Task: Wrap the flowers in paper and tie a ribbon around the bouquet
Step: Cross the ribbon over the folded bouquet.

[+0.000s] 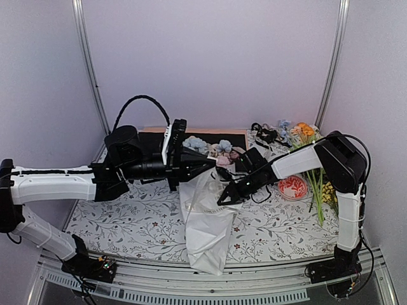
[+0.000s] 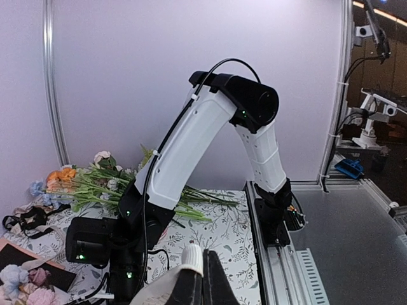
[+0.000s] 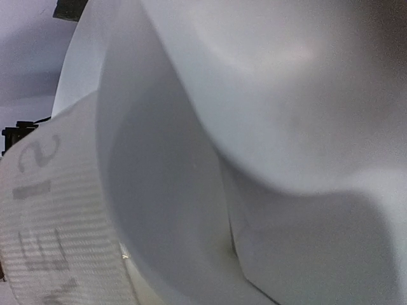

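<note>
The white paper (image 1: 206,219) lies crumpled in a long bundle on the table's middle, its lower end hanging over the front edge. Blue and pink blooms of the flowers (image 1: 210,147) show at its far end and also at the lower left of the left wrist view (image 2: 22,284). My left gripper (image 1: 210,164) hovers over the bundle's top, its jaws shut on an edge of the paper (image 2: 143,289). My right gripper (image 1: 222,199) points into the bundle's right side. The paper (image 3: 267,127) fills the right wrist view and hides the jaws. The black ribbon lies at the back.
Orange-and-yellow sprigs (image 1: 305,130) with long green stems (image 1: 316,190) lie at the right. A round red-and-white disc (image 1: 292,187) sits beside them. A black ribbon (image 1: 264,135) and a black sheet (image 1: 152,143) lie at the back. Metal rails run along the front edge.
</note>
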### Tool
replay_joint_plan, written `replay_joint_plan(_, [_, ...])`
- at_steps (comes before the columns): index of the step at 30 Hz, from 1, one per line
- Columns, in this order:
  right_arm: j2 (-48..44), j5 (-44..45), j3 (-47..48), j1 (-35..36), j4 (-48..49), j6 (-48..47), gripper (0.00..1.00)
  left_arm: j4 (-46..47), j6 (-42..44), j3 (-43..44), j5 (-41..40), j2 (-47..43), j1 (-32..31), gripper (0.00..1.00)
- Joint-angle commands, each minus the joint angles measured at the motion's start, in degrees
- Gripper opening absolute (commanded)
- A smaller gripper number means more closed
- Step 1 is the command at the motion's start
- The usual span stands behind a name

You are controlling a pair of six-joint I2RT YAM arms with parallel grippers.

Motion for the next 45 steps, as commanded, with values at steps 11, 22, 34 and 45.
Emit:
replay_joint_plan(11, [1.7, 1.3, 0.1, 0.1, -2.6, -0.1, 0.11, -25.6, 6.4, 11.5, -13.9, 16.5, -1.3, 0.18])
replay_joint_plan(22, [1.5, 1.7, 0.1, 0.0, -2.8, -0.3, 0.11, -46.7, 14.8, 14.1, -16.6, 13.7, -0.9, 0.99])
replay_joint_plan(34, [1.8, 1.8, 0.0, 0.0, -2.8, -0.5, 0.11, -47.2, 2.2, 2.1, -17.5, 8.8, 7.5, 0.47])
replay_joint_plan(45, [2.1, 2.2, 0.0, 0.0, -2.9, -0.4, 0.11, -44.1, 1.6, 2.0, -9.0, 17.2, 7.4, 0.58])
